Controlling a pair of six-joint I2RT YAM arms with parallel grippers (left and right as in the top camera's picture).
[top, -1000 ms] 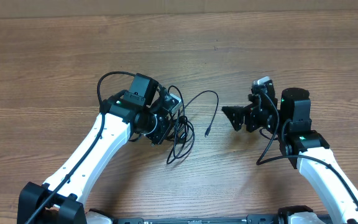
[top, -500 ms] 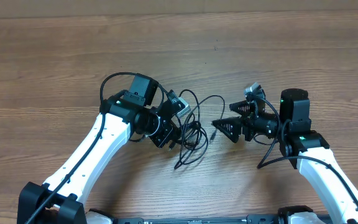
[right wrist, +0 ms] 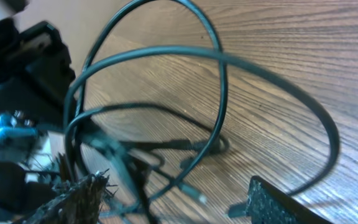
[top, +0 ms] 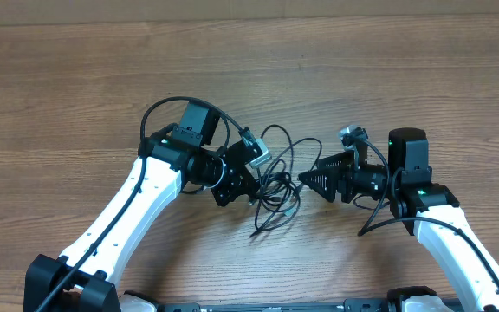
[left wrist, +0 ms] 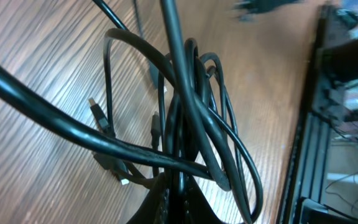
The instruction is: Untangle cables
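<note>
Brown wood-grain table [top: 59, 78] runs under both my arms. My left gripper [top: 243, 184] is clamped fully together on the thin black flexible cables [top: 275, 186], pinching several strands where they cross. In its wrist view the loops fan out from my jaws over the wood. My right gripper [top: 308, 178] has its jaws parted and grips nothing, with its fingers either side of one arching strand at the bundle's right fringe. The bundle sits about midway along the table, nearer the front edge than the far one, directly between my two grippers.

These cords look light, limp and smooth-jacketed. I expect them to slip over one another easily but catch wherever a small plug tip [left wrist: 94, 104] meets a loop. They have no stiffness to push against, so only pulling will move them. The best hold, I judge, is on a single outer strand well clear of the crossing, or just behind a plug. A gentle draw away from my left hold should then open a loop and not tighten the knot.
</note>
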